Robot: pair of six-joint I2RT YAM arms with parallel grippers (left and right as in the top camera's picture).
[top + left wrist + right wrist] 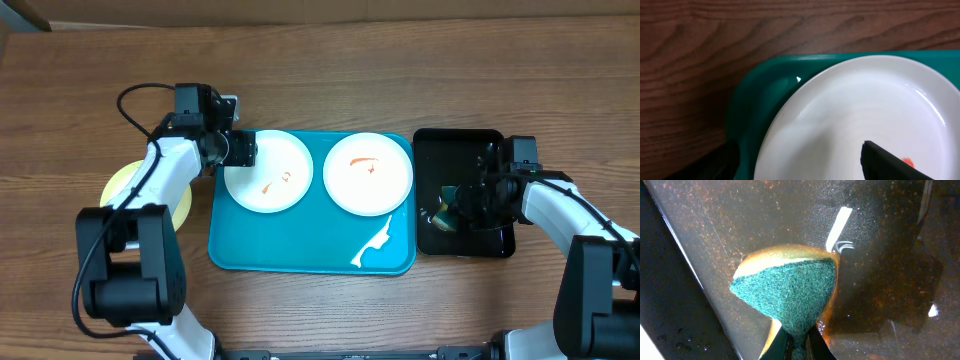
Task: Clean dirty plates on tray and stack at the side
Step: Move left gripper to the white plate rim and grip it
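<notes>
Plates (368,173) for this job lie on a wooden counter (400,60). Two white ones are inside the big turquoise tray (300,250) in the middle. A pale yellow-green plate (113,186) is on the bare wood at the left, partly under the left arm. A smaller black tray (455,142) stands just beside the turquoise one, on the right. Both white plates carry orange smears.

The left claw (243,150) is open wide at the far-left rim of the left white plate (268,172). In the wrist view one finger (890,162) hangs over the plate and the other is outside the tray rim. The right claw (797,347) is closed on the green sponge (790,292), over the black tray.

I judge the step is to hold this plate steady for wiping. The left claw should close on the rim only, away from the smear (268,185), so the sponge has free way. The sponge should press flat.
</notes>
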